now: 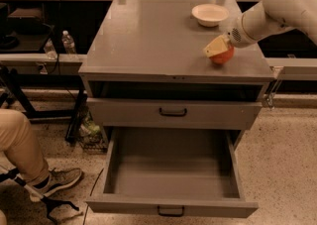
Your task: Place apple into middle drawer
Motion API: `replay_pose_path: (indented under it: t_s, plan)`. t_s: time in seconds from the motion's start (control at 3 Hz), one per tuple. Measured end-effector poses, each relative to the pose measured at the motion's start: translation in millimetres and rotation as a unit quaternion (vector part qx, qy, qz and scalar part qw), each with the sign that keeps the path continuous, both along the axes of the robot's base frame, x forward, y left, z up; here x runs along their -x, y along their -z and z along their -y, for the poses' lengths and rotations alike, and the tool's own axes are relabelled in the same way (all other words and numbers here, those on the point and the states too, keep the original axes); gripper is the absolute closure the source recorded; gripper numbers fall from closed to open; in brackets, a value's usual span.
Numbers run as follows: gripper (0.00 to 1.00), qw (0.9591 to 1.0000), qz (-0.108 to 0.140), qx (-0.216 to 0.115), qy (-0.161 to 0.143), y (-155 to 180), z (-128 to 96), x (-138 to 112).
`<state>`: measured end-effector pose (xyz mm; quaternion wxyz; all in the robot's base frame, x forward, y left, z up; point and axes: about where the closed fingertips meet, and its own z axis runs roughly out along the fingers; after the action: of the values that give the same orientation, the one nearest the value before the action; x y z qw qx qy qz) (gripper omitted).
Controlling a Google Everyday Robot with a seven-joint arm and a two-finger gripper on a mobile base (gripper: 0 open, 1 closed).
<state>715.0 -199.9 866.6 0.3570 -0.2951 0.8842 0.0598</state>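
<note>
The reddish-orange apple [223,57] is at the right front of the grey cabinet top [148,35]. My gripper [219,50] reaches in from the right on a white arm [282,6] and is shut on the apple, with a pale yellow finger [215,46] over its upper left side. The apple is at or just above the surface. The middle drawer [171,169] is pulled wide open below, and its deep grey tray holds nothing. Its black handle [171,212] is at the front edge.
A shallow white bowl [210,14] stands on the cabinet top behind the apple. The drawer above [173,112] is closed. A person's leg and shoe [29,164] are at the lower left. Water bottles [68,43] stand on a shelf to the left.
</note>
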Motion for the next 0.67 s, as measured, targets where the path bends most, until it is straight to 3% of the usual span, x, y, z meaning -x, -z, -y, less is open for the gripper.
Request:
replay_pose_path:
  t_s: [0.33,0.67]
  plan:
    - [0.94,0.9997,-0.008,0.006,0.024,-14,16,37]
    - [1.0,0.9986,-0.026,0.009,0.045,-27,23,77]
